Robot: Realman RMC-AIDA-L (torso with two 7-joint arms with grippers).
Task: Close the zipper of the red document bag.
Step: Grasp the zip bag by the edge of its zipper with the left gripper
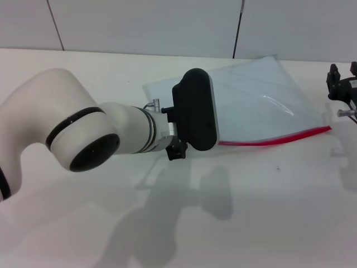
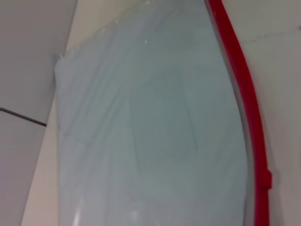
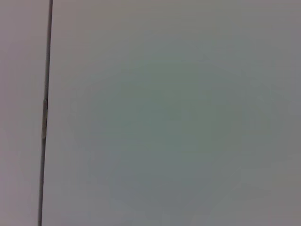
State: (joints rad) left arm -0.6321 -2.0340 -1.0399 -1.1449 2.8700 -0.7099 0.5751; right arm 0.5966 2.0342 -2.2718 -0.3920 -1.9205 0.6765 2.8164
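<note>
The red document bag lies flat on the white table, a translucent pale blue-grey pouch that also fills the left wrist view. Its zipper is a thin red strip along the bag's near edge. In the left wrist view the zipper shows a small bump low on the strip. My left gripper hangs over the bag's left end, and its black housing hides that end of the bag. My right gripper stands at the far right, just beyond the zipper's right end and apart from the bag.
The white table stretches in front of the bag, with a panelled wall behind it. My bulky left arm crosses the table's left half. The right wrist view shows only a plain panel with a dark seam.
</note>
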